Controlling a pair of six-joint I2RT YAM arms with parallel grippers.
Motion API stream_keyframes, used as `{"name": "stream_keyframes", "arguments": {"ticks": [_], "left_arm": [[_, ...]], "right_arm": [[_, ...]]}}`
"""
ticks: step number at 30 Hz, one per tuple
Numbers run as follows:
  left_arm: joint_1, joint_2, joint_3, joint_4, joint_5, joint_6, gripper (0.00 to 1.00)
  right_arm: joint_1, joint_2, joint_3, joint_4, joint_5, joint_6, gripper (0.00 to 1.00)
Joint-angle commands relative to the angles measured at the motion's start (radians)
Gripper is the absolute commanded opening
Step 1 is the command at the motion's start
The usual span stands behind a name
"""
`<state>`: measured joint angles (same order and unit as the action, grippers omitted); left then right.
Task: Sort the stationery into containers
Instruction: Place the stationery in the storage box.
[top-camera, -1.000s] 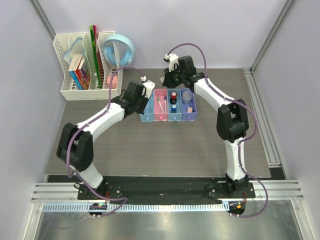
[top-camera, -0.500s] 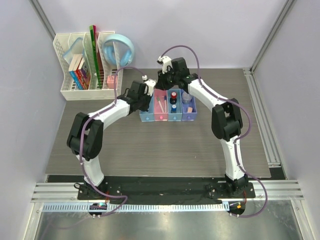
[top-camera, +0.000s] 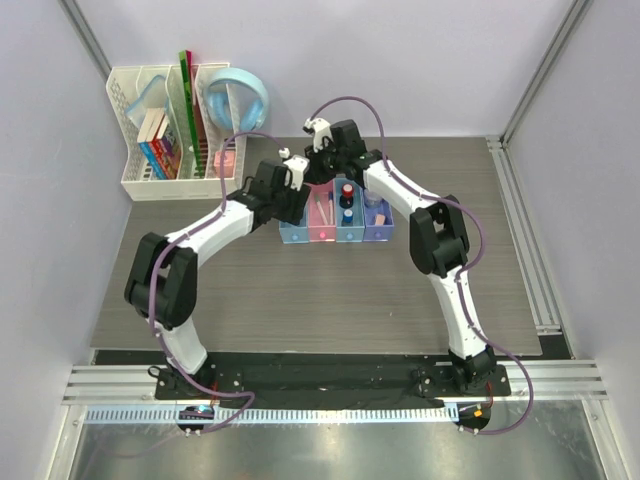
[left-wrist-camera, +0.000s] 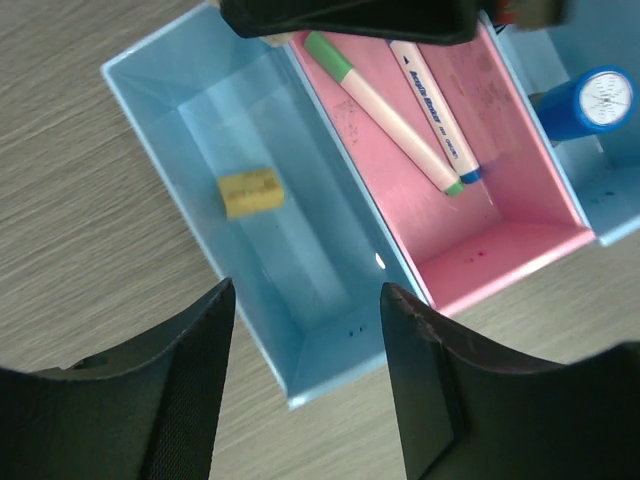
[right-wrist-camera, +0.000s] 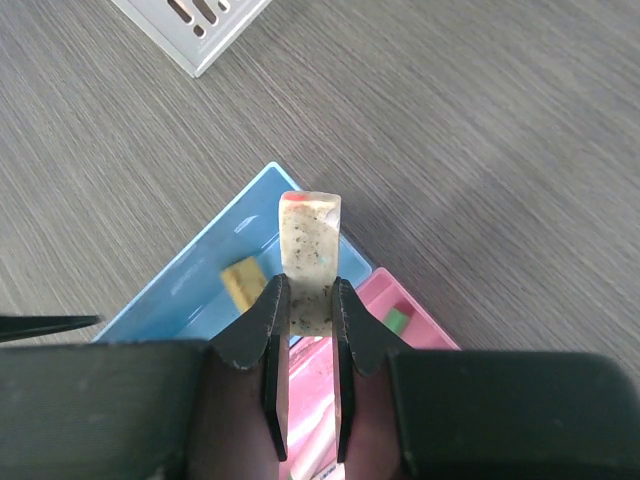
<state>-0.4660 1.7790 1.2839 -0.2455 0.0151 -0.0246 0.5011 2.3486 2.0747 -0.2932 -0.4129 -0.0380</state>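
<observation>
Grey wood-grain tabletop (top-camera: 250, 290), top view: no loose bits visible beside the row of four translucent plastic bins (top-camera: 295, 235). Left wrist: left gripper (left-wrist-camera: 305, 390) gapes empty over the row; small tan eraser (left-wrist-camera: 250, 192) and two white pens (left-wrist-camera: 390, 118) already inside. Right wrist: right gripper (right-wrist-camera: 305, 310) pinches a flat speckled white eraser (right-wrist-camera: 308, 250) above the row, probably the last drop.

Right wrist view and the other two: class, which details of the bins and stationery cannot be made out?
Right wrist: the speckled white piece is part hidden inside the right gripper; its kind is unclear.
Left wrist: the far end of the blue-tipped pen is behind a dark body at the top edge.
Top external: the left blue bin is mostly covered by the left arm.
</observation>
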Motion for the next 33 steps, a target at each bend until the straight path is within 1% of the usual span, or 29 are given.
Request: {"name": "stream_keyframes", "arguments": {"ticks": [1, 9, 10, 12, 14, 15, 17, 18, 20, 21, 22, 23, 24, 25, 26, 27, 28, 29, 30, 31, 33], "left_arm": [[0.007, -0.125, -0.026, 0.006, -0.009, 0.012, 0.61], [0.044, -0.240, -0.031, -0.034, -0.009, 0.020, 0.61], [0.047, -0.256, -0.031, -0.035, -0.036, 0.020, 0.61], [0.055, -0.265, -0.031, -0.043, -0.049, 0.020, 0.61], [0.061, -0.273, -0.031, -0.051, -0.059, 0.020, 0.62], [0.064, -0.274, -0.028, -0.052, -0.066, 0.020, 0.62], [0.073, -0.271, -0.023, -0.060, -0.073, 0.020, 0.62], [0.078, -0.271, -0.015, -0.069, -0.070, 0.020, 0.63], [0.085, -0.267, -0.003, -0.084, -0.073, 0.020, 0.64], [0.087, -0.265, 0.006, -0.104, -0.076, 0.020, 0.69], [0.087, -0.263, 0.014, -0.116, -0.075, 0.025, 0.70], [0.090, -0.263, 0.020, -0.129, -0.073, 0.044, 0.71], [0.090, -0.266, 0.028, -0.139, -0.072, 0.048, 0.74], [0.090, -0.270, 0.032, -0.161, -0.075, 0.052, 0.76], [0.093, -0.273, 0.035, -0.172, -0.075, 0.055, 0.82], [0.095, -0.285, 0.035, -0.178, -0.076, 0.060, 0.83], [0.096, -0.296, 0.034, -0.187, -0.083, 0.064, 0.85], [0.104, -0.305, 0.029, -0.187, -0.092, 0.069, 0.89], [0.109, -0.314, 0.031, -0.186, -0.099, 0.071, 0.90], [0.116, -0.332, 0.029, -0.192, -0.101, 0.074, 0.90], [0.139, -0.354, 0.034, -0.199, -0.102, 0.074, 0.94]], "right_arm": [[0.017, 0.014, 0.058, 0.017, -0.021, 0.023, 0.01], [0.054, 0.026, 0.036, 0.008, -0.021, 0.010, 0.01], [0.057, 0.026, 0.033, 0.006, -0.015, 0.009, 0.01], [0.060, 0.023, 0.021, -0.001, -0.018, -0.002, 0.06], [0.062, 0.006, 0.006, -0.007, -0.017, -0.010, 0.13], [0.062, -0.001, -0.016, -0.009, -0.014, -0.013, 0.21], [0.062, -0.038, -0.040, -0.009, -0.004, -0.026, 0.28], [0.062, -0.054, -0.065, -0.009, 0.002, -0.030, 0.36], [0.062, -0.101, -0.103, -0.017, 0.020, -0.043, 0.46], [0.062, -0.119, -0.119, -0.021, 0.026, -0.049, 0.50], [0.062, -0.139, -0.134, -0.027, 0.031, -0.069, 0.57], [0.062, -0.162, -0.169, -0.041, 0.039, -0.077, 0.62], [0.059, -0.210, -0.189, -0.047, 0.058, -0.088, 0.67], [0.059, -0.239, -0.211, -0.053, 0.068, -0.100, 0.77], [0.056, -0.264, -0.247, -0.070, 0.077, -0.123, 0.82], [0.053, -0.322, -0.266, -0.078, 0.092, -0.132, 0.87], [0.048, -0.353, -0.284, -0.084, 0.097, -0.140, 0.94], [0.042, -0.382, -0.318, -0.095, 0.102, -0.152, 0.98], [0.036, -0.415, -0.332, -0.101, 0.111, -0.158, 1.00], [0.031, -0.476, -0.344, -0.106, 0.124, -0.164, 1.00], [0.019, -0.547, -0.383, -0.127, 0.157, -0.178, 1.00]]}}
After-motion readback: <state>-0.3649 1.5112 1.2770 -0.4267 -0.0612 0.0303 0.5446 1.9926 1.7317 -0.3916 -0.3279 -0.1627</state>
